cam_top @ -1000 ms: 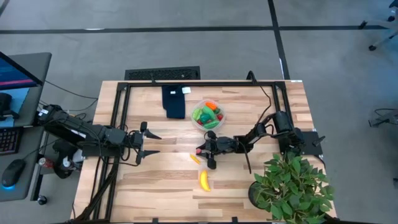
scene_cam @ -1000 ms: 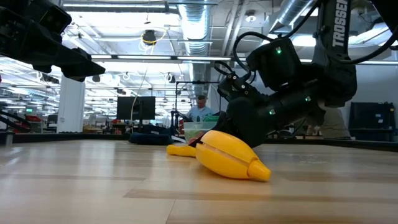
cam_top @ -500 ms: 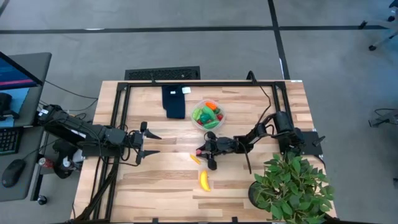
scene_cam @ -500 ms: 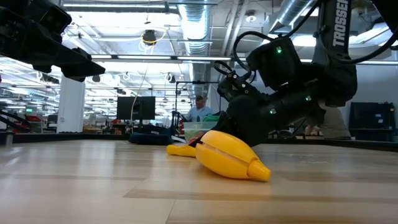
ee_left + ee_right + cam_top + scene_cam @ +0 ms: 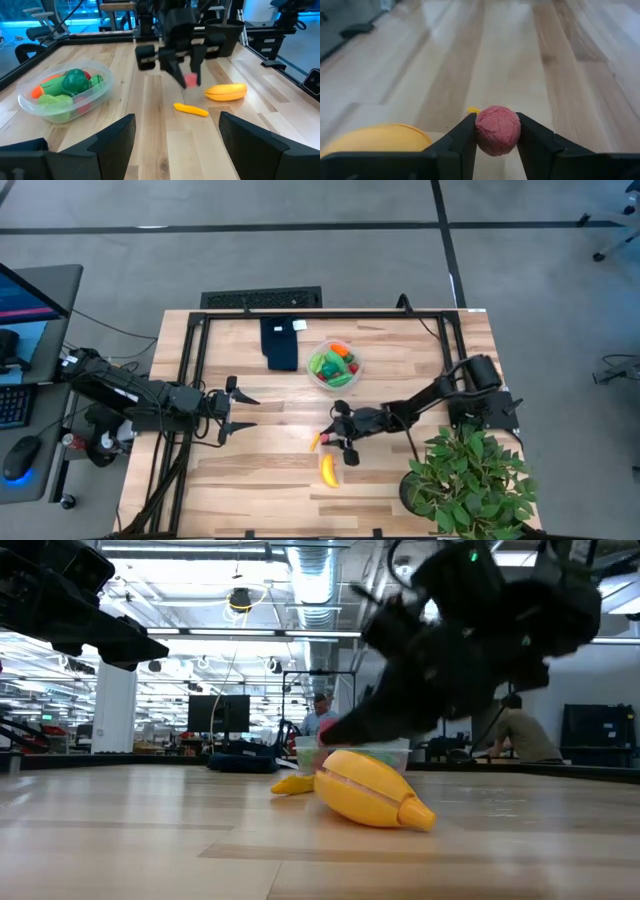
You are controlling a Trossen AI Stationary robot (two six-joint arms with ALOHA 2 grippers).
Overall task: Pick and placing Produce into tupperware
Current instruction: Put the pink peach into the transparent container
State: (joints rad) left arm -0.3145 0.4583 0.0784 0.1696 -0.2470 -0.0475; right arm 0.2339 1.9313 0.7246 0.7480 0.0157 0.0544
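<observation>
Overhead, low and wrist views of a wooden table (image 5: 420,345) with two dark arms. The right gripper (image 5: 336,438) reaches in from the right side to the middle of the table, raised above the wood, its jaws drawn narrow on a small pinkish-red piece of produce (image 5: 498,130) — the right wrist view shows the wrinkled round piece pinched between the two dark fingers (image 5: 461,142), touching both. In the left wrist view the same piece (image 5: 191,80) hangs at the tip of the right gripper (image 5: 186,80), clear of the tabletop. Just below and beside the right gripper lie two loose pieces: a yellow banana (image 5: 328,470), resting on the wood nearer the front edge, and a slim orange-yellow piece (image 5: 315,442) next to the fingertips; the two are near each other but apart. In the low view the banana (image 5: 370,790) fills the foreground, with the slim piece (image 5: 293,784) behind it. The tupperware (image 5: 335,364) — a round clear container — sits toward the far side of the table, holding green, orange and red pieces. A dark blue folded cloth (image 5: 281,343) lies just beside it. The left gripper (image 5: 238,410) waits over the left part of the table, its jaws spread wide and holding nothing. A leafy potted plant (image 5: 470,485) stands at the front right corner.
</observation>
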